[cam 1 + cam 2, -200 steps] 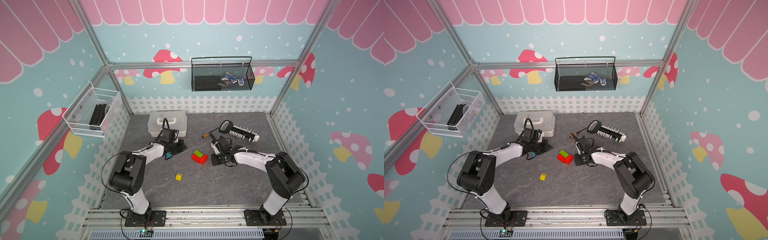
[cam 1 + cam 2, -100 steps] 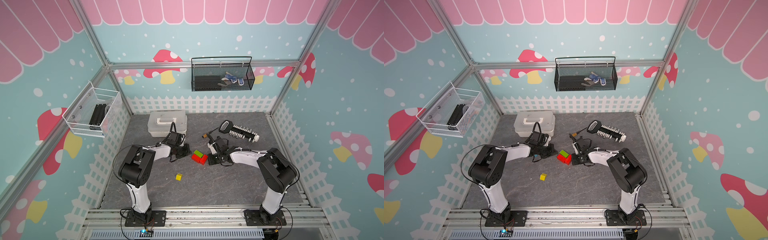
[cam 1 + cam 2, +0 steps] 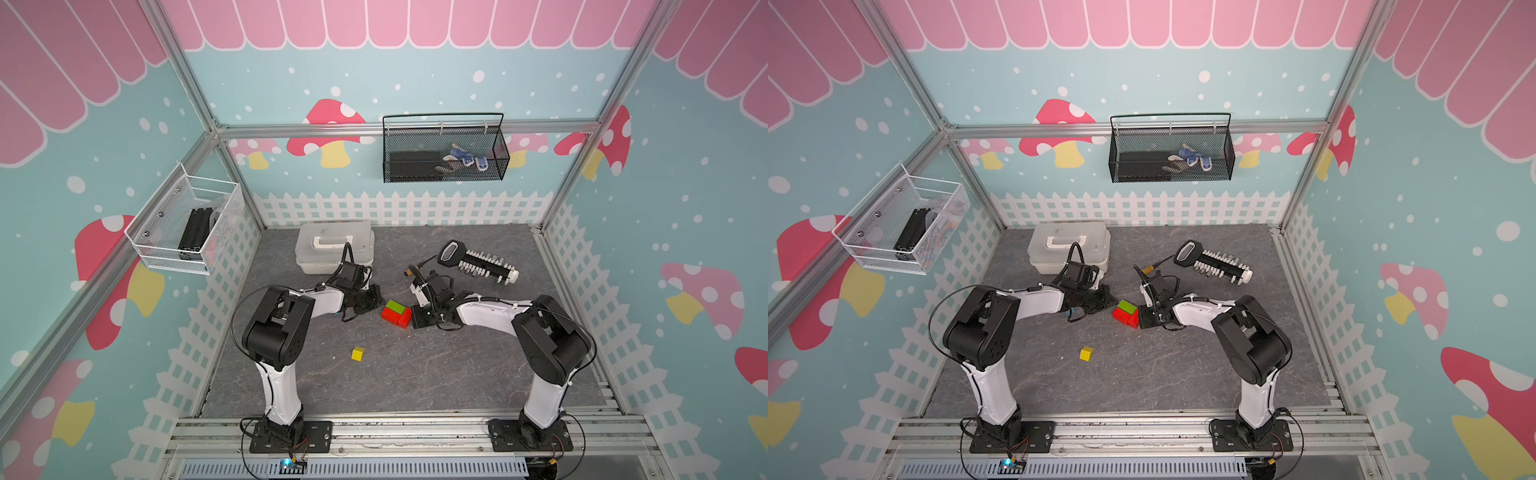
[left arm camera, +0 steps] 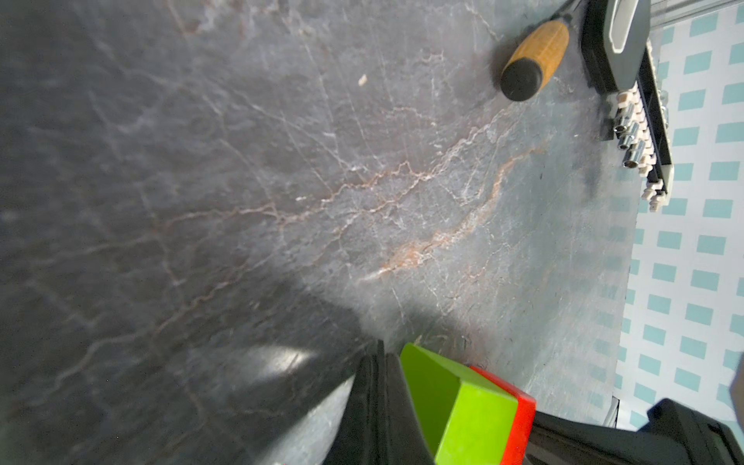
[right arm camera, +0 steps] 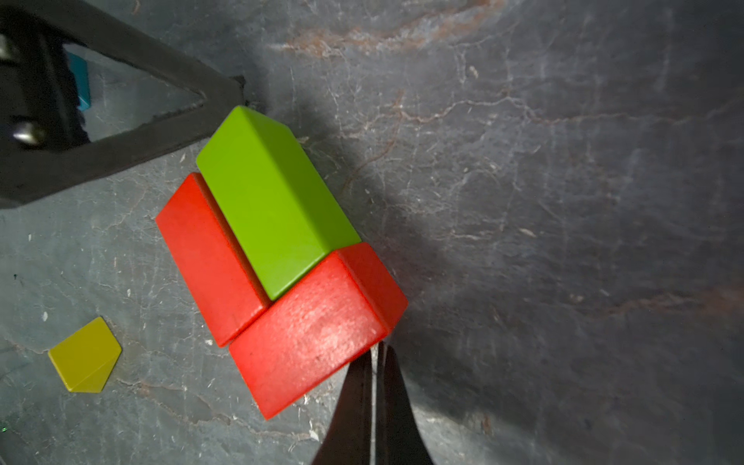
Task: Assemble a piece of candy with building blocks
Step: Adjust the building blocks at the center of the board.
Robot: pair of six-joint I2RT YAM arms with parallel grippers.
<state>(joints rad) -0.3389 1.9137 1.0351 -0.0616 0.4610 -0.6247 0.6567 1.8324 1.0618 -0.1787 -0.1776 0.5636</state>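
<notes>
The left jaws were closed and empty, their tip just beside one end of the green block (image 5: 273,201). The right jaws were closed and empty, their tip at a corner of the crosswise red block (image 5: 318,330). The green block lay side by side with a second red block (image 5: 209,257), touching it; the crosswise red block lay across their ends. This group sat mid-counter (image 3: 415,374), between both arms. The yellow piece (image 3: 358,353) lay apart, nearer the arm bases. The blue piece (image 5: 82,80) showed behind the left jaws. The white lidded box (image 3: 332,245) and bit rack (image 3: 482,264) stood further back.
</notes>
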